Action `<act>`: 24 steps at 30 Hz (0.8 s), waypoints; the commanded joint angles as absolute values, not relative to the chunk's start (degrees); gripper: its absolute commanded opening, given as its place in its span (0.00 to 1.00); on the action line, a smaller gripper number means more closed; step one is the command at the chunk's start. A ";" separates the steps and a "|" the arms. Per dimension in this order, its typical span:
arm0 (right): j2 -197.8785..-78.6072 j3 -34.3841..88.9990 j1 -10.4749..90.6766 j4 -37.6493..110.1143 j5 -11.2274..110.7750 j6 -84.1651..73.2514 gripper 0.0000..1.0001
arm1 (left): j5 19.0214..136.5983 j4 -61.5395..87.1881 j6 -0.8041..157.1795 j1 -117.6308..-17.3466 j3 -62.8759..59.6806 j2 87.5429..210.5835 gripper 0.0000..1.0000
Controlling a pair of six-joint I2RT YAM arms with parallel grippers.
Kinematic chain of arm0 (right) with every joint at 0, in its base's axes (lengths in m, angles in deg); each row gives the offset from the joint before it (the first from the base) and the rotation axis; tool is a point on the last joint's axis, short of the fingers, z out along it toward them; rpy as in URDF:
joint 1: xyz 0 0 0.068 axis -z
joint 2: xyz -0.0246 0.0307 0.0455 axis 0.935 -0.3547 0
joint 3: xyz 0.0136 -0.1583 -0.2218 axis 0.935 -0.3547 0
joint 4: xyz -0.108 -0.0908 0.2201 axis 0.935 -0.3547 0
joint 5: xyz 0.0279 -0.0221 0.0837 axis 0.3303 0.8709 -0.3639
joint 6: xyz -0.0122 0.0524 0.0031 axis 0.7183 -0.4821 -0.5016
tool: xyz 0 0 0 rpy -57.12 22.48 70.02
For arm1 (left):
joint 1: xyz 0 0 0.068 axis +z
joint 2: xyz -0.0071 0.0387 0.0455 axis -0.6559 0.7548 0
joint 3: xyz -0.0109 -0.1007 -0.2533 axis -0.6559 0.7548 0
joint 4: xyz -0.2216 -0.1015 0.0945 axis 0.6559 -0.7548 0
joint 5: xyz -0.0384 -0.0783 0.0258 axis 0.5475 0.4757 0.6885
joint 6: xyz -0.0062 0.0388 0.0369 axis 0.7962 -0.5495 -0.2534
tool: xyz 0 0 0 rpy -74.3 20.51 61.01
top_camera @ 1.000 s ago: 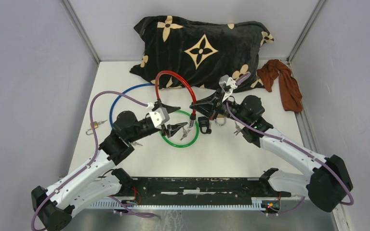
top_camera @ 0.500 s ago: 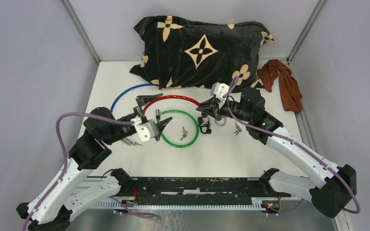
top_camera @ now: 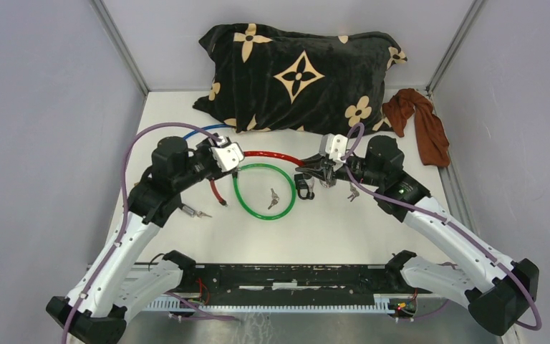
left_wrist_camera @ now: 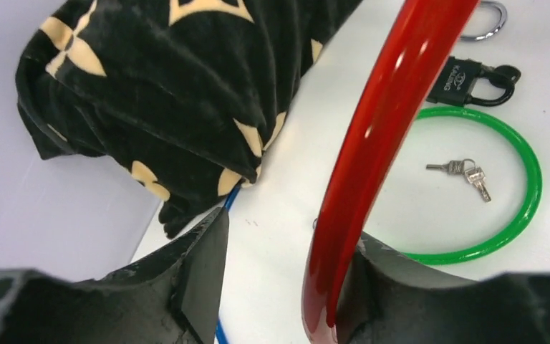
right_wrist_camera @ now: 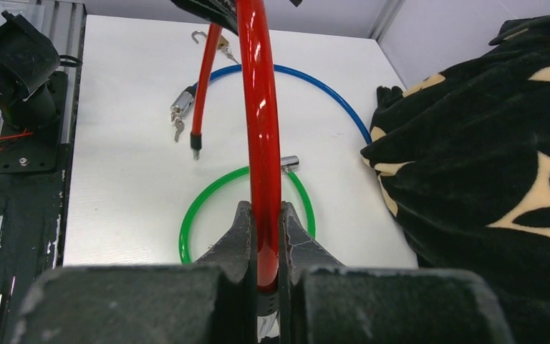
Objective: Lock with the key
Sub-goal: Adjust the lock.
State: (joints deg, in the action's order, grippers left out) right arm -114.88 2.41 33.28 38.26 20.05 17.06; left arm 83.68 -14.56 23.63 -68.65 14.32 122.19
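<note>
The black padlock carries white lettering that begins "KA"; the rest is too small to read. It lies on the white tabletop just outside the green cable ring, which encloses two loose keys.

The right gripper is clamped tight on the glossy red cable. The left gripper stands open, with the cable running between its fingers and against one of them. The cable's black-tipped free end hangs in the air above the tabletop.

Open tabletop stretches from the cables to the near edge. At the back, the black flower-patterned pillow covers part of the thin blue cable.
</note>
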 commanded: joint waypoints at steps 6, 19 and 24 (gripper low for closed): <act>-112.35 -1.03 36.10 47.31 20.08 13.13 0.00 | 96.57 -21.99 26.41 -65.70 12.25 121.49 0.02; -117.99 0.49 35.57 47.20 21.17 10.23 0.61 | 92.32 -28.57 20.22 -66.26 6.73 122.97 0.02; -122.47 7.53 29.98 35.66 24.53 16.97 0.73 | 92.00 -30.06 19.41 -66.69 4.91 124.53 0.02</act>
State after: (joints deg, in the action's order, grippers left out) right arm -120.21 1.10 33.66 42.92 22.06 11.77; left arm 92.27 -30.05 22.75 -66.16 8.55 123.98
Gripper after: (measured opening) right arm 0.693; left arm 0.208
